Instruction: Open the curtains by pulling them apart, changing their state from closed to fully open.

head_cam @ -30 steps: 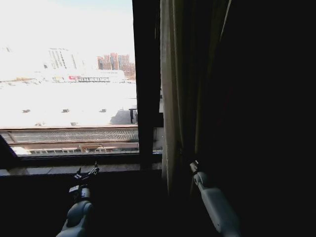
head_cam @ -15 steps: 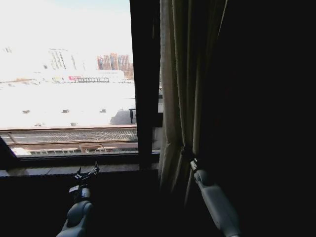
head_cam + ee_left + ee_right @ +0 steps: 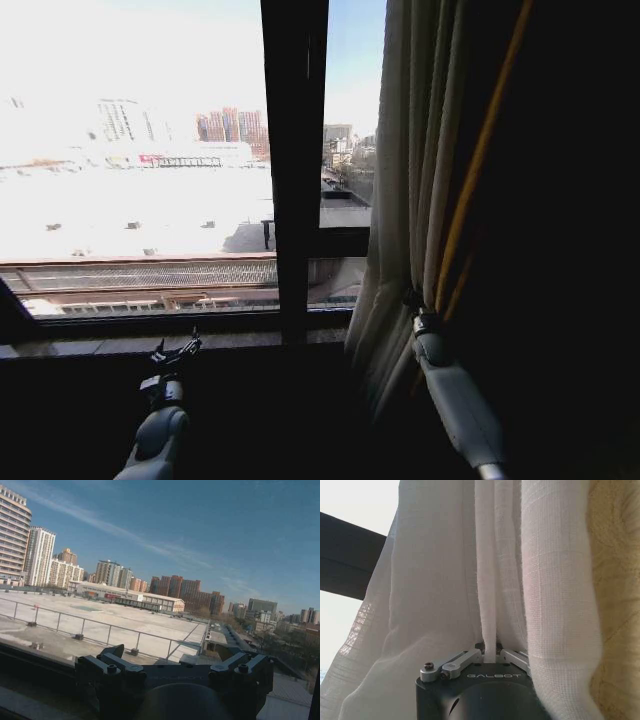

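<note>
While its wrist view shows right pincer (image 3: 489, 656) pinching curtain (image 3: 490, 570), left pincer (image 3: 175, 352) hangs parted.

Right gripper pinching a pleat of sheer curtain

The right gripper (image 3: 490, 656) sits at 6 o'clock, black housing marked GALBOT, its two silver finger links drawn in from either side onto one narrow fold of the curtains (image 3: 490, 570), which runs straight up toward 12 o'clock. Off-white, loosely woven fabric hangs in long vertical pleats to both sides of that fold. Toward 9 o'clock a dark window frame bar (image 3: 347, 562) shows through and beside the cloth, with bright sky above and below it. At 3 o'clock hangs a yellowish, patterned heavier drape (image 3: 617, 590), touching the sheer panel's edge.
</note>
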You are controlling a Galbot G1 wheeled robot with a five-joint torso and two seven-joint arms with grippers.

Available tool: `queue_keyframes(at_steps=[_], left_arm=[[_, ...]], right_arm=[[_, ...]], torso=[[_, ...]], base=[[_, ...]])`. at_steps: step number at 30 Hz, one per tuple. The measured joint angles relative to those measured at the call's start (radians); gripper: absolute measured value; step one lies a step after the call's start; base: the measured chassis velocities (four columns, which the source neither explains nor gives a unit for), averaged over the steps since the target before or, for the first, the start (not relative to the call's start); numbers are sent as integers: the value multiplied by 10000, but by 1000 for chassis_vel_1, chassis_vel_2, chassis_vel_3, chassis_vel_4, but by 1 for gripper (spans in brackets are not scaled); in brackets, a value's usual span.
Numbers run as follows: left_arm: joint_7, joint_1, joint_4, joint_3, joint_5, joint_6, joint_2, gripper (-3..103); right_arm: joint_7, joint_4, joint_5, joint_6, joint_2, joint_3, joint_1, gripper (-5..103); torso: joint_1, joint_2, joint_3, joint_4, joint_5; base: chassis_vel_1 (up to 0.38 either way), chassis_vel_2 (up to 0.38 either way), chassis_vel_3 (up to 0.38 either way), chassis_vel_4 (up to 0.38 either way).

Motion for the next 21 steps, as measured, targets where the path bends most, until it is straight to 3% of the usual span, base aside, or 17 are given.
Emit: queue_keyframes(at_steps=[8,12,13,18,20,21], left_arm=[[0,0,0,0,0,0,0,100],[0,0,0,0,0,0,0,100],[0,1,0,0,0,0,0,100],[0,0,0,1,0,0,0,100],[0,0,0,1,0,0,0,100],[0,0,0,1,0,1,0,100]], right_arm=[[295,211,-198,-55,-189,104,-239,0],[168,504,-73,44,-182,19,-429,0],[-293,1150,298,175,-164,-130,-854,0],[-1193,2663,1551,64,-206,-508,-1799,21],[-1277,2817,1624,36,-217,-544,-1912,21],[-1455,3202,1721,3,-254,-623,-2198,27]], torso=[[0,0,0,0,-2],[0,0,0,0,-3],[0,0,0,2,-3],[0,1,-1,2,-3],[-1,0,-1,2,-4],[-1,0,-1,1,-3]], base=[[0,0,0,0],[0,0,0,0],[0,0,0,0],[0,0,0,0],[0,0,0,0],[0,0,0,0]])
